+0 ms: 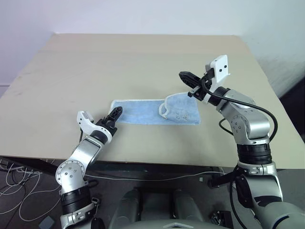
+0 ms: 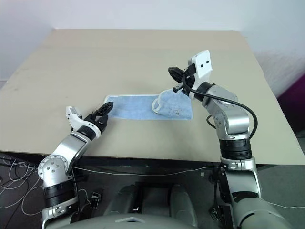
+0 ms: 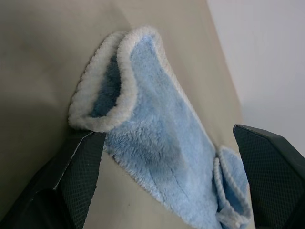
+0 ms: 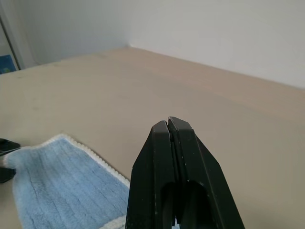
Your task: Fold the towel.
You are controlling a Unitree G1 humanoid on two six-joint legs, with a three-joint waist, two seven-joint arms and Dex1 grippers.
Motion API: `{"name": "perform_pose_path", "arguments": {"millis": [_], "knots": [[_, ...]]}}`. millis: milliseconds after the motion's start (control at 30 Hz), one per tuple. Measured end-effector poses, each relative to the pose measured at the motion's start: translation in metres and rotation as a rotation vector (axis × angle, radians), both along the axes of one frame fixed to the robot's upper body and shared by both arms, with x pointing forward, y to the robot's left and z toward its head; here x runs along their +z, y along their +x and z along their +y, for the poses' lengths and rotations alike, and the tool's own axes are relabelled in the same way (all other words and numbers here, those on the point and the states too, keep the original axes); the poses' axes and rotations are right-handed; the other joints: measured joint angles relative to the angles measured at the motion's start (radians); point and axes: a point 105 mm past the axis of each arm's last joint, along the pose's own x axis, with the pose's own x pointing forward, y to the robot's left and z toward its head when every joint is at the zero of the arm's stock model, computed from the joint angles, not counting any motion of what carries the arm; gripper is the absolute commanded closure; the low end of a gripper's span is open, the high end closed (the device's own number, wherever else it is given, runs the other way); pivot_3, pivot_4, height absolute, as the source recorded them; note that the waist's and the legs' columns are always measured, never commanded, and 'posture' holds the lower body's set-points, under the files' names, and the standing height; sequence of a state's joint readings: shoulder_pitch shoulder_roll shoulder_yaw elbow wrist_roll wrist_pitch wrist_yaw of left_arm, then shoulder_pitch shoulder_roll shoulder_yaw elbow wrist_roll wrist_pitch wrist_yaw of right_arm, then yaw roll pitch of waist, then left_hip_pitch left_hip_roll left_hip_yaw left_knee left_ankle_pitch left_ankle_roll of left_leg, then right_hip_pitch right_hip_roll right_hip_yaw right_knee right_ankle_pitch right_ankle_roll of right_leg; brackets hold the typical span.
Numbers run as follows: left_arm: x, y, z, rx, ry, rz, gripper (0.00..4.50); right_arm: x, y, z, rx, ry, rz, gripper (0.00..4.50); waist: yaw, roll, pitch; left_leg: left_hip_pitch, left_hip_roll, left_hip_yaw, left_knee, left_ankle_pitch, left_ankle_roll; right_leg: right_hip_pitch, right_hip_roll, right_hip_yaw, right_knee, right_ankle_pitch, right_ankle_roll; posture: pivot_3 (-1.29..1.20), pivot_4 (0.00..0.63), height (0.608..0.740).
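Note:
The light blue towel (image 1: 138, 112) lies on the tan table (image 1: 143, 62), stretched left to right. Its right end is turned back over itself, and a white-edged curl (image 1: 163, 109) stands up there. At the towel's left corner my left gripper (image 1: 100, 117) hovers low and open. In the left wrist view the two fingers (image 3: 76, 176) stand either side of the doubled corner of the towel (image 3: 157, 138). Above the towel's right end, my right gripper (image 1: 183, 75) is raised and shut. Its tips (image 4: 169, 123) are pressed together with no cloth between them.
The table's front edge (image 1: 157, 166) runs just below the towel, and loose cables (image 1: 14, 186) lie on the floor past it. A pale wall (image 1: 143, 14) stands behind the table's far edge.

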State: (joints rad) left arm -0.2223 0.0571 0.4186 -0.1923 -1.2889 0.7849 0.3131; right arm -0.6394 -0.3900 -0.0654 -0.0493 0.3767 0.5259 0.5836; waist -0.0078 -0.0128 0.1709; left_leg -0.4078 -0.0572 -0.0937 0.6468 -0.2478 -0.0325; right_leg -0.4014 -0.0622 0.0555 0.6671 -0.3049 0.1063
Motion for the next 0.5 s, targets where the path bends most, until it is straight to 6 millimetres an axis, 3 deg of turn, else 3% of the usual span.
{"name": "perform_pose_path", "arguments": {"millis": [367,500], "knots": [[-0.009,0.002,0.004,0.052,-0.031,0.045,4.35,-0.013,-0.008,0.000,-0.013,-0.002,0.035,4.50,-0.005,0.000,0.000,0.000,0.000,0.000,-0.001,0.000,0.000,-0.001,0.000,0.000,0.000,0.000,0.000,0.00,0.150,0.740],[-0.009,0.000,0.007,0.080,-0.048,0.039,4.43,-0.017,-0.009,-0.001,-0.017,-0.003,0.048,4.50,-0.005,0.000,0.000,0.000,0.000,0.000,-0.001,0.000,0.000,-0.001,0.000,0.000,-0.001,0.000,0.000,0.00,0.150,0.740]]}}
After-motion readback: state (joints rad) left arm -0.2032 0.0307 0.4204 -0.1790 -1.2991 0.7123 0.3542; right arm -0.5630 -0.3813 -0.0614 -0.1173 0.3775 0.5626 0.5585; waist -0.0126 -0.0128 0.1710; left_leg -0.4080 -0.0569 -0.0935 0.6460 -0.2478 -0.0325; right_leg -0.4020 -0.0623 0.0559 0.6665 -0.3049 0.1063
